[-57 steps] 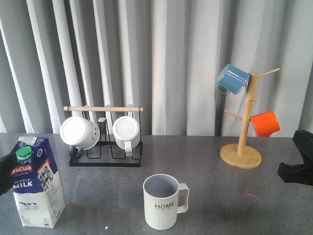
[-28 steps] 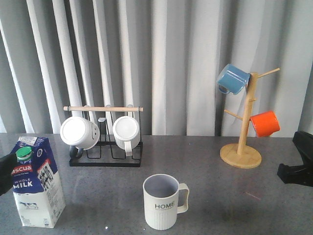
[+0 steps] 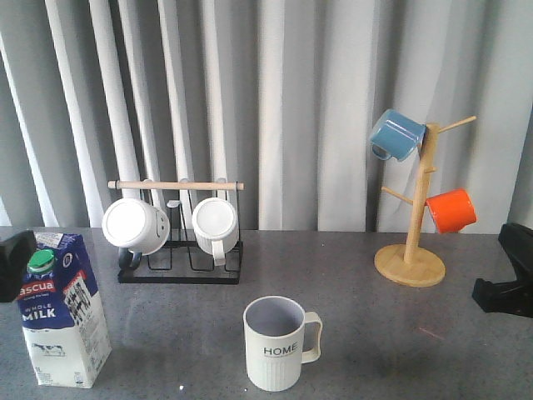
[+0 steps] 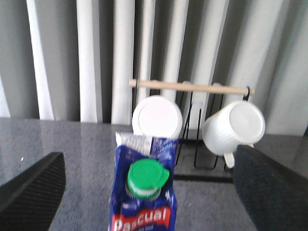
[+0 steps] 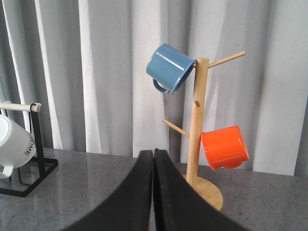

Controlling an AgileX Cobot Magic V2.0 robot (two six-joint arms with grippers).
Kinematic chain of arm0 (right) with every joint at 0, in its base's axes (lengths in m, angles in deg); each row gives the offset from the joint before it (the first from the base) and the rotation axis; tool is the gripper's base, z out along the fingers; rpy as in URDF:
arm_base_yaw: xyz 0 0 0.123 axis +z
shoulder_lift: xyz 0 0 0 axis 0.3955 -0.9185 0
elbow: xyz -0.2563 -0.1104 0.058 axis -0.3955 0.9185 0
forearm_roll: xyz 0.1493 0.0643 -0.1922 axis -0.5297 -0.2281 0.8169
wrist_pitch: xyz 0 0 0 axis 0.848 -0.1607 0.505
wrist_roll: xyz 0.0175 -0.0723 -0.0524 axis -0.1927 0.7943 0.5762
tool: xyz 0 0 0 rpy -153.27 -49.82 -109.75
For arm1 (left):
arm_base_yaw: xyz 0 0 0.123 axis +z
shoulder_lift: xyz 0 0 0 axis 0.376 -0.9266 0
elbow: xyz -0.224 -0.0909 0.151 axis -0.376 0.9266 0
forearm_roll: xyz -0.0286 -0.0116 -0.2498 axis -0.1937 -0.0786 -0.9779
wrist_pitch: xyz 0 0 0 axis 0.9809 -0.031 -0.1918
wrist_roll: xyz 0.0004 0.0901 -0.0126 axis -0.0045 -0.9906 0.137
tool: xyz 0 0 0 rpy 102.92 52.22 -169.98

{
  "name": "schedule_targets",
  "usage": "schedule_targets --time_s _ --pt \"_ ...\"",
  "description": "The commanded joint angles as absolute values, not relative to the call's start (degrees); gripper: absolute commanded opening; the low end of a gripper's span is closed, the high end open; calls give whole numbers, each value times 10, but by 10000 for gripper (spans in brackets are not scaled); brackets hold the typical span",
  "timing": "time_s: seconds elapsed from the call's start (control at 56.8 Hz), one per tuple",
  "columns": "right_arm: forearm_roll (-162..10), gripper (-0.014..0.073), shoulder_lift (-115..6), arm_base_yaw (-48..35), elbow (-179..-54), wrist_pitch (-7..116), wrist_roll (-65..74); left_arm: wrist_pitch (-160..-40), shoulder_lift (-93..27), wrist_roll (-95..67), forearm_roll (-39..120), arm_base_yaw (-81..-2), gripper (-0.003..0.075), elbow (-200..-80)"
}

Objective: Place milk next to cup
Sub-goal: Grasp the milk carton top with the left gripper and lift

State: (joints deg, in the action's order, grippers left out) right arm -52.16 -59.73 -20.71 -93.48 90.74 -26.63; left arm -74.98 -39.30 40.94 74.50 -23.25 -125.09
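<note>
The milk (image 3: 62, 312), a blue-and-white carton with a green cap, stands upright at the table's near left. The ribbed cream cup (image 3: 277, 343) marked "HOME" stands near the front middle, well to the right of the carton, with its handle to the right. My left gripper (image 3: 15, 265) is at the left edge, in front of the carton's top left edge. In the left wrist view the milk (image 4: 144, 197) sits between the wide-apart fingers (image 4: 31, 190) of my open left gripper (image 4: 148, 159), untouched. My right gripper (image 3: 506, 292) rests at the right edge; its fingers (image 5: 144, 192) are pressed together on nothing.
A black wire rack (image 3: 179, 271) with a wooden bar holds two white mugs (image 3: 135, 225) behind the carton. A wooden mug tree (image 3: 414, 217) with a blue mug (image 3: 396, 133) and an orange mug (image 3: 450, 210) stands at the back right. A grey curtain closes the back.
My left gripper has risen a little at the carton's left side, in front of its top left edge. The milk, the cup and the right arm have not moved.
</note>
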Motion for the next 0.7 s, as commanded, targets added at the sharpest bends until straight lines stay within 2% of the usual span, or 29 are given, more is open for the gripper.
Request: schedule_targets --time_s 0.0,0.528,0.616,0.686 --pt "-520 -8 -587 -209 -952 945 -264 -685 -412 421 743 -233 733 -1294" --pt "-520 -8 -587 -209 -952 945 -264 -612 -579 435 742 -233 711 -1313" --pt "-520 -8 -587 -209 -952 945 -264 -592 -603 435 742 -228 667 -1313" --pt "-520 -8 -587 -209 -952 945 -264 -591 -614 437 742 -225 591 -1313"
